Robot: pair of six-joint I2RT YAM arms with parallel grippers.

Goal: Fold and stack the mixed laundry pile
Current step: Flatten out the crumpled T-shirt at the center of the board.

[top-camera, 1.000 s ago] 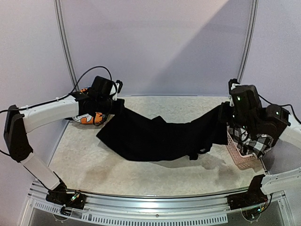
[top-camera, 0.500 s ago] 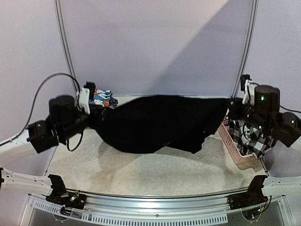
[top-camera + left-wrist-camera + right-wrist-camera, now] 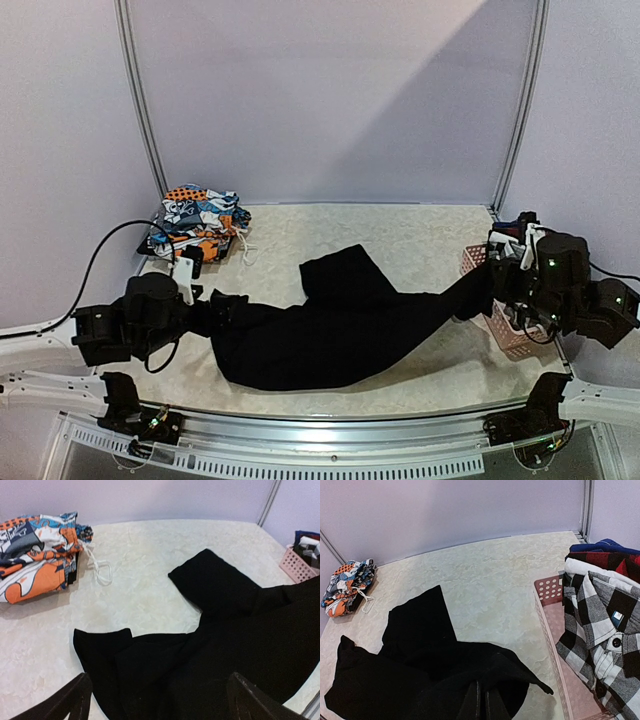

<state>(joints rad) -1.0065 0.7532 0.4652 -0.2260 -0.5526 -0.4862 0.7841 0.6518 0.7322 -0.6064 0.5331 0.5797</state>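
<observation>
Since half a second ago, the black garment (image 3: 330,330) has dropped from its raised, stretched span onto the desk (image 3: 400,230), and the left claw (image 3: 215,305) has let go. Its jaws now stand spread wide just above the garment's left end. The right claw (image 3: 481,700) is pressed together, pinching the right end, lifted beside the pink basket (image 3: 510,340) holding a checked shirt (image 3: 600,630). Folded printed pieces (image 3: 195,222) sit at the far left corner.
</observation>
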